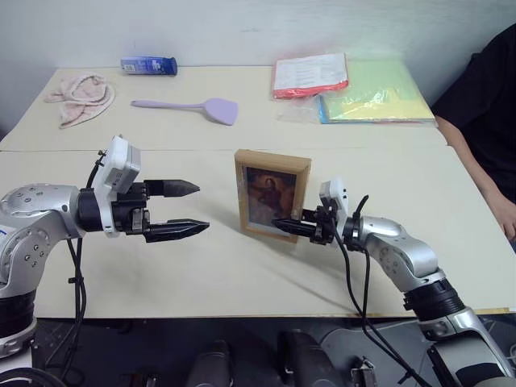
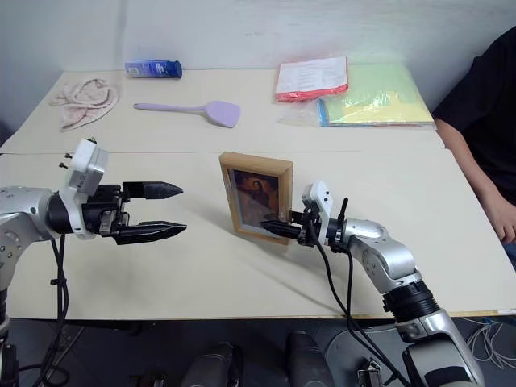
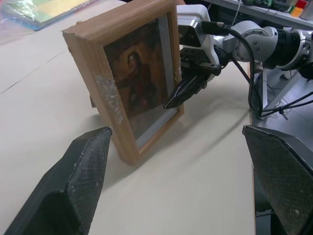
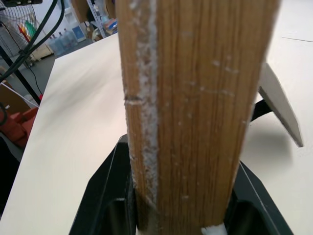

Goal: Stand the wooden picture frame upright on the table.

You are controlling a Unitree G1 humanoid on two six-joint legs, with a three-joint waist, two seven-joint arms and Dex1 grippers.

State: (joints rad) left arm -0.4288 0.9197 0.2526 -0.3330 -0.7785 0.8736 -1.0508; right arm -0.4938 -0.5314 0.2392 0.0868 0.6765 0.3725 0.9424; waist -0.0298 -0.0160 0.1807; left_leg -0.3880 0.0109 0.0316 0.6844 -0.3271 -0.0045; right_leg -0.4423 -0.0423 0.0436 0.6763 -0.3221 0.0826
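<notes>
The wooden picture frame (image 1: 272, 193) stands upright near the middle of the table (image 1: 201, 266), its dark portrait facing me. My right gripper (image 1: 284, 226) is shut on the frame's lower right edge, one finger across the front. In the right wrist view the wood edge (image 4: 190, 98) sits between the two black fingers (image 4: 105, 191), and the fold-out stand (image 4: 279, 103) juts out behind. My left gripper (image 1: 201, 208) hovers open to the left of the frame, a short gap away, pointing at it with nothing between its fingers (image 3: 73, 181).
At the back of the table lie a purple spatula (image 1: 189, 106), a pink cloth (image 1: 81, 97), a blue bottle on its side (image 1: 149, 65), and red (image 1: 310, 75) and yellow-green folders (image 1: 375, 93). A person (image 1: 484, 121) sits at the right edge.
</notes>
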